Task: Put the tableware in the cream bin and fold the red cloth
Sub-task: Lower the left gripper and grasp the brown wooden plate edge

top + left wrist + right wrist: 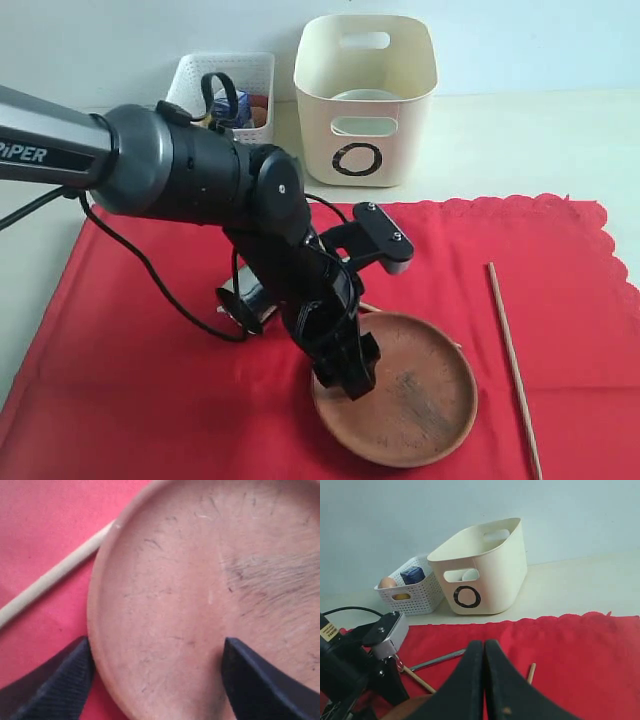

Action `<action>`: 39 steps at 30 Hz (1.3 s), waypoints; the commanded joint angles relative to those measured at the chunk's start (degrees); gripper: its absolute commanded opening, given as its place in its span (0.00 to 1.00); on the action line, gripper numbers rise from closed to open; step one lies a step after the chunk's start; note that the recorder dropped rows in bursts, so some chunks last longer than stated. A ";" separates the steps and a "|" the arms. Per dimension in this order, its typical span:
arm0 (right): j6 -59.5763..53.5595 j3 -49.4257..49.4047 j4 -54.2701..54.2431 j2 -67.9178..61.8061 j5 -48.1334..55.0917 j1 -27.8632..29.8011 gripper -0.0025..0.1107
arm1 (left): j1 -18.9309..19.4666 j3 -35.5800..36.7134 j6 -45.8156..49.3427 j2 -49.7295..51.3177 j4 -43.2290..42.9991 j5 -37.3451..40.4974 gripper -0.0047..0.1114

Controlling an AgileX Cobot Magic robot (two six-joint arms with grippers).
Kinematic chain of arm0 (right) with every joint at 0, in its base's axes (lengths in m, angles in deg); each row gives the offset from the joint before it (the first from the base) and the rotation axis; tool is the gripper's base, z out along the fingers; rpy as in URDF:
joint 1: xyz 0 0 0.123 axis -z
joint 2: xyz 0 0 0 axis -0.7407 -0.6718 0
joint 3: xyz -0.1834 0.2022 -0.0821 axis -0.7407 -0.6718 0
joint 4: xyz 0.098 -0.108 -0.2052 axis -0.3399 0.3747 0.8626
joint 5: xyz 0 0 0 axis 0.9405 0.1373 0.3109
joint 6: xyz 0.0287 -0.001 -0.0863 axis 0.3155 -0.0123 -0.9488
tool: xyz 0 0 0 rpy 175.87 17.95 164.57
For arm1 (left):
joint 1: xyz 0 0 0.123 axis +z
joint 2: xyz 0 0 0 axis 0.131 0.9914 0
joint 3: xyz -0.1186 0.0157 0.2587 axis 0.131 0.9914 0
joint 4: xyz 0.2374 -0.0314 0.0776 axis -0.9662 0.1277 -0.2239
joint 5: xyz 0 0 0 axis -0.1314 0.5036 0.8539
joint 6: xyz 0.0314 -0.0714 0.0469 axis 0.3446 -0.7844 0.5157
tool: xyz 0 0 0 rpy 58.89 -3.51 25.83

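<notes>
Pale bowl [365,97] in cream bin [365,150]; my left fingers [55,685] spread astride brown plate [200,580] rim, right fingers [470,680] pressed together, empty; chopstick [512,370] uncollected, red cloth [150,390] unfolded.

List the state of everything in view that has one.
Plate, flat on the cloth, not binned.
Cloth, spread out, unfolded.
Cream bin, upright, something pale inside.
Chopstick, lying on the cloth right of the plate.
Left end effector, open astride the plate's rim.
Right end effector, shut, empty.
</notes>
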 commanded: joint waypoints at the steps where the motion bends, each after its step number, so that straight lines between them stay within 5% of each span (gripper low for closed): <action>1: -0.36 -0.27 0.16 0.39 -0.44 0.01 0.02 | -0.11 0.26 -0.23 0.65 1.92 0.00 0.63; 6: -0.36 -0.27 0.16 0.39 -0.44 0.01 0.02 | -0.11 0.26 -0.33 0.65 3.97 -0.15 0.48; 12: -0.36 -0.27 0.16 0.39 -0.44 0.01 0.02 | -0.11 0.26 -0.51 0.65 4.35 0.24 0.04; 39: -0.36 -0.27 0.16 0.39 -0.44 0.01 0.02 | 3.44 -3.79 -10.82 -1.76 6.65 9.04 0.04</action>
